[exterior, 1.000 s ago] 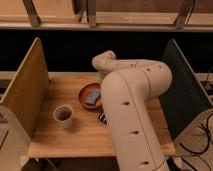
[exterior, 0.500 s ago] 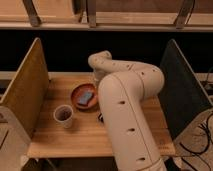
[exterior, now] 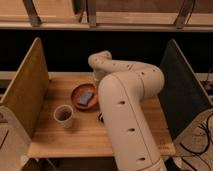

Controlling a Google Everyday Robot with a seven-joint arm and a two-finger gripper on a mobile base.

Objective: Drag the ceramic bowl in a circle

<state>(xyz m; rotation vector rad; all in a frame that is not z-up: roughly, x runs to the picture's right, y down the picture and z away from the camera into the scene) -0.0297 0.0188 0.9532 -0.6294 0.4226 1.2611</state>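
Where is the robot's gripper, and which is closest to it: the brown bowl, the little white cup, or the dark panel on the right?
The gripper sits at the bowl's right edge, mostly hidden behind the arm.
1. Ceramic bowl: right beside it, on its left.
2. White cup: further left, toward the table's front.
3. Dark panel: farthest, at the right edge.

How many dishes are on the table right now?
2: the ceramic bowl mid-table beside the arm, and a white cup front-left of it. The arm may hide others; the gripper is out of sight behind it.
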